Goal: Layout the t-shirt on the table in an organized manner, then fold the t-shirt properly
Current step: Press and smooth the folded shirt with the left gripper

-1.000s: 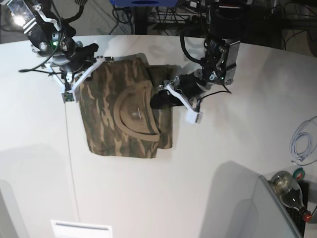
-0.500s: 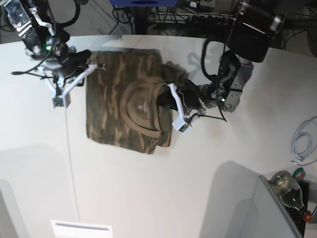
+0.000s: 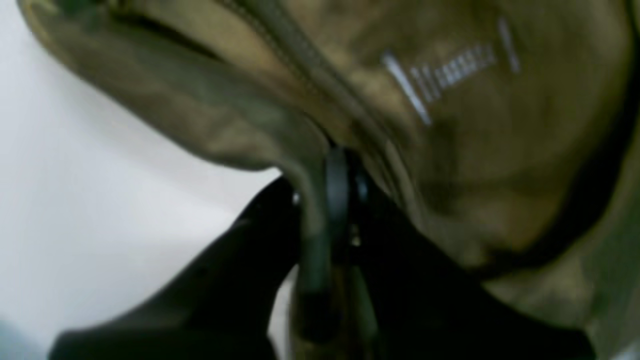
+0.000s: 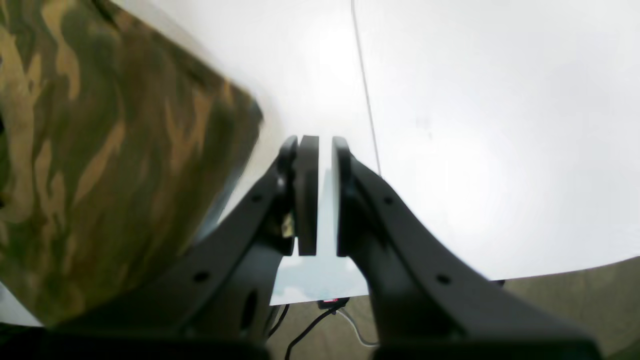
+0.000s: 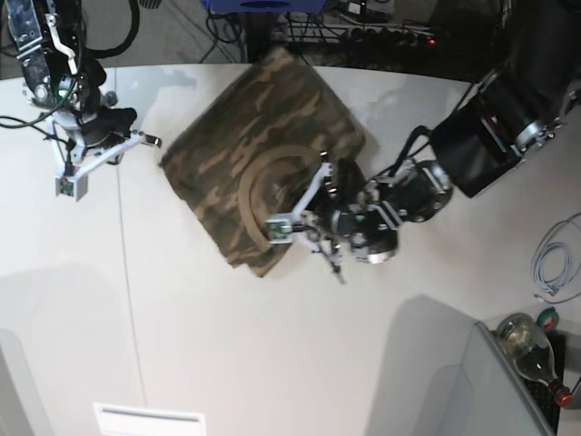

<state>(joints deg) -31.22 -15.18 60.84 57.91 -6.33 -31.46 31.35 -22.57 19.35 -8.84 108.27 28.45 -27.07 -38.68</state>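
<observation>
The camouflage t-shirt lies bunched and turned at an angle on the white table, its tan neck band facing up. My left gripper is shut on a fold of the shirt beside the neck; in the left wrist view the cloth is pinched between the dark fingers. My right gripper hovers left of the shirt, apart from it. Its pads stand almost together with nothing between them, and the t-shirt hangs blurred to their left.
A thin dark seam runs down the table's left part. A white cable, a green tape roll and a bottle sit at the right edge. A white sheet lies at the front. Cables crowd behind the far edge.
The left gripper closed on the shirt and the arm swung down and left, turning the shirt to an angle. The right gripper drew left, away from the shirt's corner.
</observation>
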